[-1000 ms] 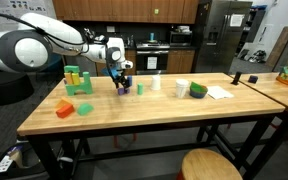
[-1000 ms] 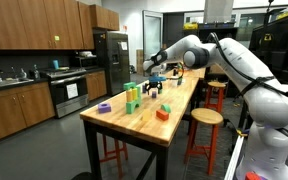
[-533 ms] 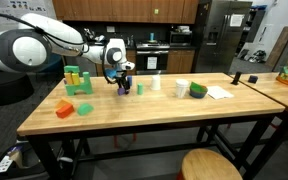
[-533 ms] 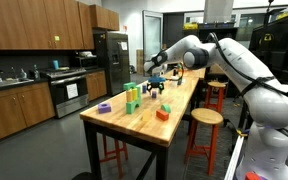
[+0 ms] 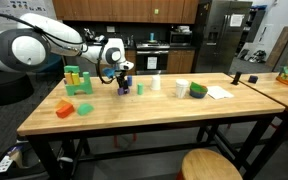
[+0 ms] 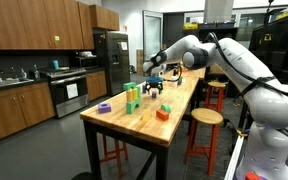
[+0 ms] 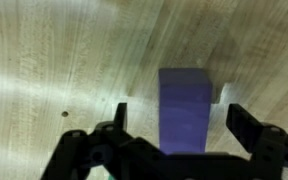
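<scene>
Wooden tabletop [image 7: 44, 60]: end effector [image 7: 176, 125] jaws apart over purple block [image 7: 187, 105]; block offset toward 3 o'clock, so that finger could clip and topple it.

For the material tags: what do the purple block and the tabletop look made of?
Purple block: matte, evenly coloured, crisp edges; painted wood or plastic, cannot tell which. Tabletop: wood, pale with visible grain lines, and a light sheen where the light glares.
</scene>
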### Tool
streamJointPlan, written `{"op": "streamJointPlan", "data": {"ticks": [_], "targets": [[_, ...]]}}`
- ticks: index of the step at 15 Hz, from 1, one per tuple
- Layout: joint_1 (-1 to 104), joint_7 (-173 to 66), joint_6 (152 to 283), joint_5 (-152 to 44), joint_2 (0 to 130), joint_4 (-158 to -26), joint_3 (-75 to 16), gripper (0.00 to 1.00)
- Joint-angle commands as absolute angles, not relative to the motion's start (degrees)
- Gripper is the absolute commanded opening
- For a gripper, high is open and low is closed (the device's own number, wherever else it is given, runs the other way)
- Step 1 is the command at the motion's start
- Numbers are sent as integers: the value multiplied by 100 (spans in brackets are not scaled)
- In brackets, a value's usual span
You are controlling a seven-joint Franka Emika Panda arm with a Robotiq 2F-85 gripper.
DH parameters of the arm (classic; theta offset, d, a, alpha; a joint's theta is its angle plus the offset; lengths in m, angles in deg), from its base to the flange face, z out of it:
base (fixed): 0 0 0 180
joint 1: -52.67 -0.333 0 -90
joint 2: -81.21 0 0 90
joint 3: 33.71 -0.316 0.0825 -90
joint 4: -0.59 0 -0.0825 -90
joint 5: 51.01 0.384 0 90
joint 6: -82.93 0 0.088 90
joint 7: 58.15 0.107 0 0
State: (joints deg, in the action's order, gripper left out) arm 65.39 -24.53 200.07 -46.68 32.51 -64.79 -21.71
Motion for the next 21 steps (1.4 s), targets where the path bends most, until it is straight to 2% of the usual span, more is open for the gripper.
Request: {"op": "streamJointPlan", "data": {"ticks": [1,3,9,10,15,21], "targets": [[6445,-2266,20134,-4719,3351,-6620,-2109,75],[6425,-2247,20196,-4737,3358,-6632,-2094,68],[6389,-2299,20306,-4830,3381,-6731,-2053,20],[6364,-2275,20324,-4888,3385,-6744,-2026,16],[6174,-2071,20242,-5156,3715,-7029,-1859,16],[5967,-3586,21273,-5792,4950,-8224,-1955,16]]}}
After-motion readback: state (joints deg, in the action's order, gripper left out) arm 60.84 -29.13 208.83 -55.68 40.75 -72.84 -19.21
